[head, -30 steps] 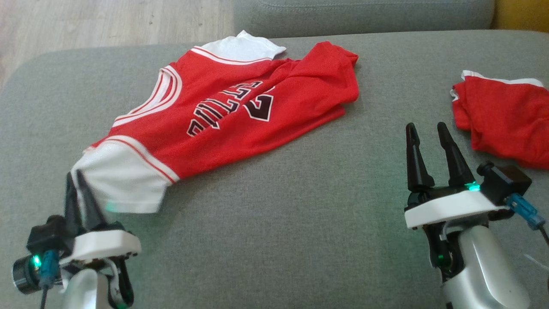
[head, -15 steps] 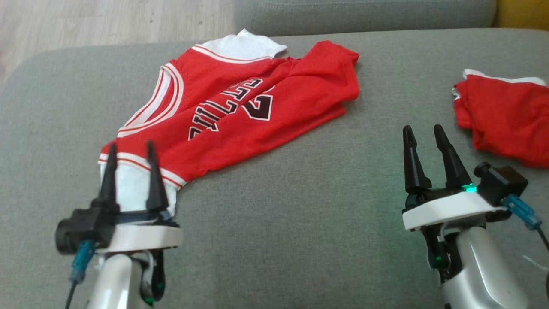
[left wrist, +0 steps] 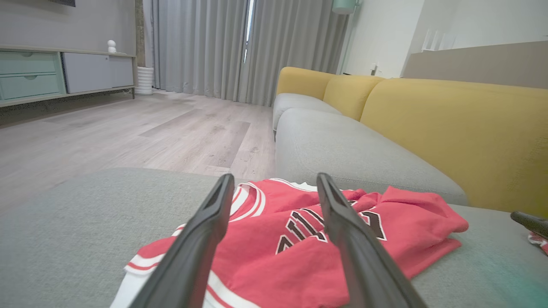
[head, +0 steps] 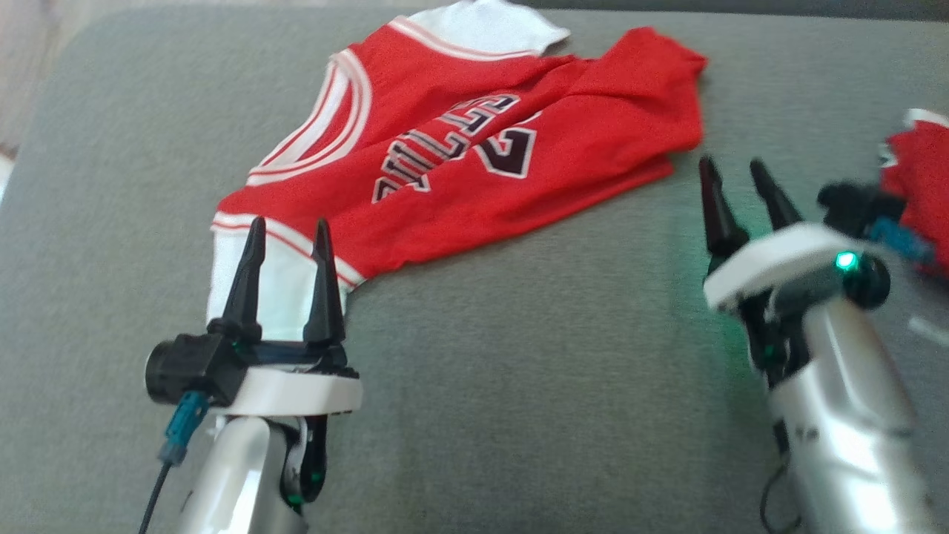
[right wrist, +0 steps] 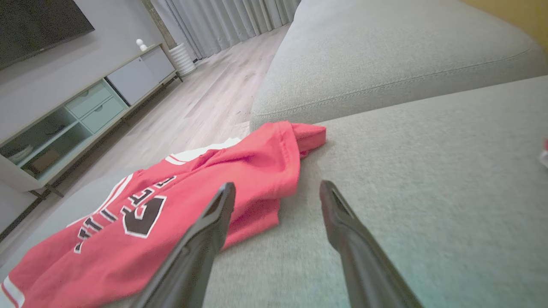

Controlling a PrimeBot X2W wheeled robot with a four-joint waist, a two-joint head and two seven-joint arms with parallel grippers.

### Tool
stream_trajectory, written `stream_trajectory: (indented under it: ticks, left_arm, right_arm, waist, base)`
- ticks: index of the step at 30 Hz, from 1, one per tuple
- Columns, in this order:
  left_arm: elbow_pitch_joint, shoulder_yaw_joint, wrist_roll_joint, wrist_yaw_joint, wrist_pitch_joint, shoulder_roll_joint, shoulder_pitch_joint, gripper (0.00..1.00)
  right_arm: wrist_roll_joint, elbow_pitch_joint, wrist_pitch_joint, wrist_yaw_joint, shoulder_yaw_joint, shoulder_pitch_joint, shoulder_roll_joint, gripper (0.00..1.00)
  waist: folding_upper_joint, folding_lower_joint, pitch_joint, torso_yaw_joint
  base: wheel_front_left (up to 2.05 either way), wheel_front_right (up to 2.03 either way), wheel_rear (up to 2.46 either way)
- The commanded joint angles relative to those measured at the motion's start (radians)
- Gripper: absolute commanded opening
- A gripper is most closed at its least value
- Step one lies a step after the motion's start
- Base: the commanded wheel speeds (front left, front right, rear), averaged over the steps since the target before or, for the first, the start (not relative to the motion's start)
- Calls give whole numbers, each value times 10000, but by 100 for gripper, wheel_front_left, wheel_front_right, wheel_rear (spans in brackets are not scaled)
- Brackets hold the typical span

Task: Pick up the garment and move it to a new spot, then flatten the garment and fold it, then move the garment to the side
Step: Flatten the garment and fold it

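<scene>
the red jersey (head: 460, 148) lies diagonally on the grey sofa cushion (head: 519, 386), rumpled at its far end, and i'd guess the arms are parked at either end to start flattening it: left gripper (head: 289, 222) over the white sleeve (head: 285, 297), right gripper (head: 732, 163) just beside the other end, both spread wide holding nothing. head view gives the whole layout plus a second red piece (head: 919, 185) off to the right, while the right wrist view shows the bunched corner (right wrist: 306, 134) up close.
</scene>
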Motion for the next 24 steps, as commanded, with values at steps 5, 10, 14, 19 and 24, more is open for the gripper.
stream_trajectory:
  ticks: [5,10,14,19,24]
  left_arm:
    - [-259,-130,-237,149,-62,52,-593,100]
    - [-274,-409,-381,250,-62,52,-742,100]
    - [-266,-545,-440,315,-62,52,-825,100]
    - [-201,-471,-423,357,-62,51,-796,100]
    - [-149,-155,-268,361,-62,51,-532,100]
  right_arm:
    - [254,1513,332,-9,-391,-1864,17,100]
    - [218,3101,265,-9,-1059,-2958,-16,100]
    - [144,4105,-10,-9,-789,-3709,-29,26]
    - [-3,4141,-968,-9,109,-3891,-30,0]
    - [-13,3456,-2308,-9,1339,-3491,7,0]
  waist:
    - [-1,-1,571,805]
    - [-1,-1,779,1128]
    - [-1,-1,908,1230]
    - [-1,-1,820,1104]
    - [-1,-1,376,590]
  base:
    - [0,0,0]
    - [0,0,0]
    - [0,0,0]
    - [0,0,0]
    - [0,0,0]
